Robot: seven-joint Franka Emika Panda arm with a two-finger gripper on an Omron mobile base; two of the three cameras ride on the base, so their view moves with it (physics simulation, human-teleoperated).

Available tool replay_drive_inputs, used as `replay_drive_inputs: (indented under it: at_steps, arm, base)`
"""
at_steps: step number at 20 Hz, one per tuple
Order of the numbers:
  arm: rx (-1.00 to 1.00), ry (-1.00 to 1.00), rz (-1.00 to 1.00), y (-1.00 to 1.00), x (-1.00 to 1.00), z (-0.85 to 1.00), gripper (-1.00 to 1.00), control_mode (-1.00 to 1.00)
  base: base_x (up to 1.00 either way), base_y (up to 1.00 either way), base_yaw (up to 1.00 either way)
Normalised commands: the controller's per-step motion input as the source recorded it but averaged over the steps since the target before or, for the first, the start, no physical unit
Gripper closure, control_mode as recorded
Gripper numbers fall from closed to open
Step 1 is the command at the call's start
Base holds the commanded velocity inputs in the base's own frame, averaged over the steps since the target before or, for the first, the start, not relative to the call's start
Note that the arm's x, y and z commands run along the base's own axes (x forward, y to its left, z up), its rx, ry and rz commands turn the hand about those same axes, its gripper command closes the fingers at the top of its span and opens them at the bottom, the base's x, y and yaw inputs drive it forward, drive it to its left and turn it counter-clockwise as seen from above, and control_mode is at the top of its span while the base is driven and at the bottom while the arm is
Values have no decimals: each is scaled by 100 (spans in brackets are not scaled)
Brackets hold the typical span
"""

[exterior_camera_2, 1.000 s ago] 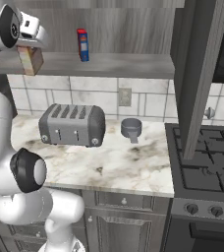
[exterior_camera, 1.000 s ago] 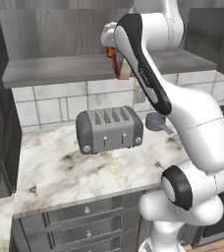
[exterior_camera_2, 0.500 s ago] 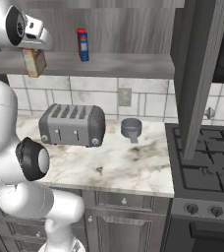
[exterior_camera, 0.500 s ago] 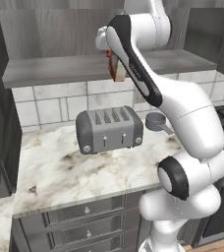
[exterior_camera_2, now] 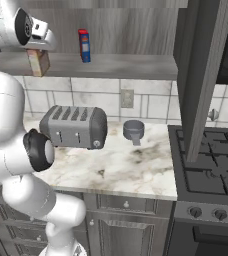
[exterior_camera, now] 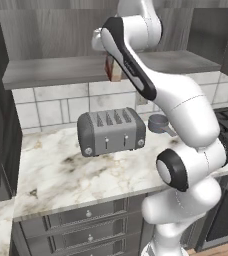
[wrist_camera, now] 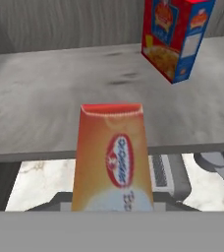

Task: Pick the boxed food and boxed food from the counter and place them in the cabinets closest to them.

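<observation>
Tan carton (exterior_camera_2: 38, 62) moved nearer shelf (exterior_camera_2: 116, 65); two cartons, red carton (exterior_camera_2: 84, 45) shelved

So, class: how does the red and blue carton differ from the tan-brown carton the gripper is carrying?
The red and blue carton is slimmer and stands free on the shelf board; the tan-brown carton is squatter and is held at the shelf's front edge, in the gripper. Both are upright boxes.
</observation>
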Motion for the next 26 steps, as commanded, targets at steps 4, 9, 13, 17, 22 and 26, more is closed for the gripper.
replay_drive_inputs:
  at_steps: [4,9,13,17,22,26]
  arm:
    - [-1,1,0,10,38,-8,100,-100]
    - [-2,0,0,9,42,-5,100,-100]
    - [-3,0,0,6,44,0,100,-100]
    - [-1,0,0,5,45,0,100,-100]
    - [-1,0,0,5,44,0,100,-100]
    - [0,0,0,6,48,0,100,-100]
  base:
    - [0,0,0]
    - [0,0,0]
    - [0,0,0]
    - [0,0,0]
    - [0,0,0]
    - [0,0,0]
